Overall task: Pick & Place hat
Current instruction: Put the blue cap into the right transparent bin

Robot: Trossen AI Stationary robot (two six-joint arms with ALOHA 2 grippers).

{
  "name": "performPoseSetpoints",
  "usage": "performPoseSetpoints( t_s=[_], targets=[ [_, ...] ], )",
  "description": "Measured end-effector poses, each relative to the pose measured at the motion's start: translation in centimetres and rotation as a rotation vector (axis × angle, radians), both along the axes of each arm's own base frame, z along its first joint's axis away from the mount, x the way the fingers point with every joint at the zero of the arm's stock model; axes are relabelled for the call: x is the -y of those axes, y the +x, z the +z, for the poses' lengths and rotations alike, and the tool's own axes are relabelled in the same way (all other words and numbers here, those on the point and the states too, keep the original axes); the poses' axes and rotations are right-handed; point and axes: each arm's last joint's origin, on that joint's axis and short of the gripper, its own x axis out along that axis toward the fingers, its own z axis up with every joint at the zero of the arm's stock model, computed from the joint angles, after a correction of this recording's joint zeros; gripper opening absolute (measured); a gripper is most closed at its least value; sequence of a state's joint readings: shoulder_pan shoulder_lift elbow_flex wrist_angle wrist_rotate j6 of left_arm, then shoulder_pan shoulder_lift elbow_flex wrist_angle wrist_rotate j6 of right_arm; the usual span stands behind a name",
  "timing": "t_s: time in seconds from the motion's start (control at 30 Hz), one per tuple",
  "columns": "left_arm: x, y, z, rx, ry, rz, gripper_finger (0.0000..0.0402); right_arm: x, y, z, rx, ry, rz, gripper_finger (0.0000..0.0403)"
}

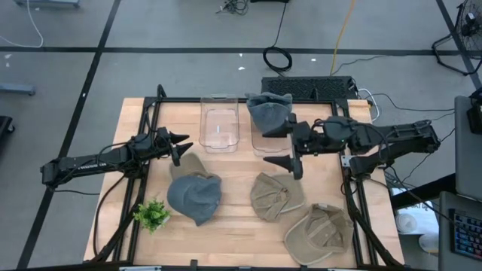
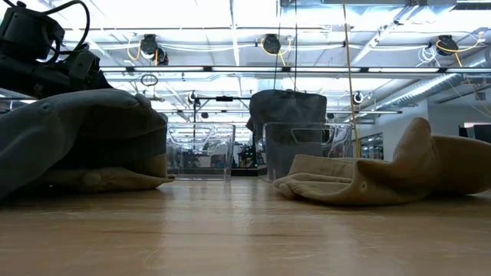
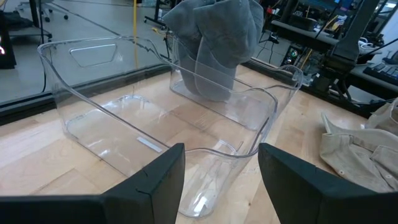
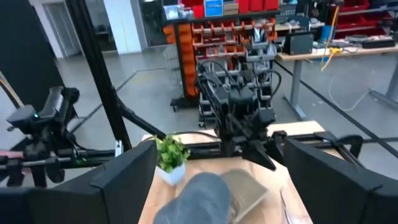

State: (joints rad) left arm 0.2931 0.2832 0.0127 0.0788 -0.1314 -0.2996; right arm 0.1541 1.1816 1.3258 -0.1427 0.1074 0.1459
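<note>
The grey hat (image 1: 194,197) on the worktop (image 1: 233,226) lies nearest the low camera, just beside my left end effector (image 1: 178,148), whose fingers stand parted on nothing, toward the near edge from its tips. Another grey hat (image 1: 269,111) already sits in the right-hand clear bin (image 1: 265,143), while the left clear bin (image 1: 219,124) is empty. My right end effector (image 1: 290,147) hangs fully released between that bin and two tan hats (image 1: 276,196), so I judge the left arm nearer the loose grey one.

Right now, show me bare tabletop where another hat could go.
Bare wood lies along the front edge. Crowded: the front right, with two tan hats.
</note>
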Motion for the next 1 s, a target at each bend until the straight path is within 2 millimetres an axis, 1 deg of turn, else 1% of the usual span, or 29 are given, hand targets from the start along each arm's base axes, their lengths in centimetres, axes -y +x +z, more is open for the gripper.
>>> performPoseSetpoints(
  t_s=[0.13,0.27,0.33,0.43,0.53,0.63,0.77,0.9,1.0],
  targets=[
    [0.0,0.0,0.0,0.001,-0.003,0.001,0.0214,0.0,0.0,0.0,-0.004,-0.002,-0.018,0.0338],
    [0.1,0.1,0.2,0.065,-0.100,-0.004,0.0214,0.2,0.0,-0.1,-0.006,-0.009,-0.094,0.0338],
    [0.2,0.2,0.4,0.086,-0.100,-0.062,0.0214,0.3,0.0,-0.1,-0.006,-0.012,-0.125,0.0338],
    [0.6,0.3,1.1,0.107,-0.054,-0.222,0.0214,0.3,0.0,-0.1,-0.005,-0.012,-0.130,0.0338],
    [0.9,0.4,2.7,0.143,-0.065,-0.331,0.0214,0.3,0.0,-0.1,-0.006,-0.012,-0.130,0.0338],
    [1.2,0.3,4.4,0.116,-0.115,-0.388,0.0217,0.3,0.0,-0.1,-0.006,-0.012,-0.130,0.0338],
    [1.5,0.1,7.3,0.035,-0.133,-0.406,0.0231,0.3,0.0,-0.1,-0.007,-0.014,-0.130,0.0338],
    [1.7,0.0,10.6,-0.012,-0.137,-0.398,0.0250,0.3,0.0,-0.1,-0.007,-0.028,-0.125,0.0338],
    [1.8,0.2,13.1,-0.016,-0.201,-0.394,0.0256,0.3,0.0,-0.1,-0.007,-0.043,-0.123,0.0338]
  ],
)
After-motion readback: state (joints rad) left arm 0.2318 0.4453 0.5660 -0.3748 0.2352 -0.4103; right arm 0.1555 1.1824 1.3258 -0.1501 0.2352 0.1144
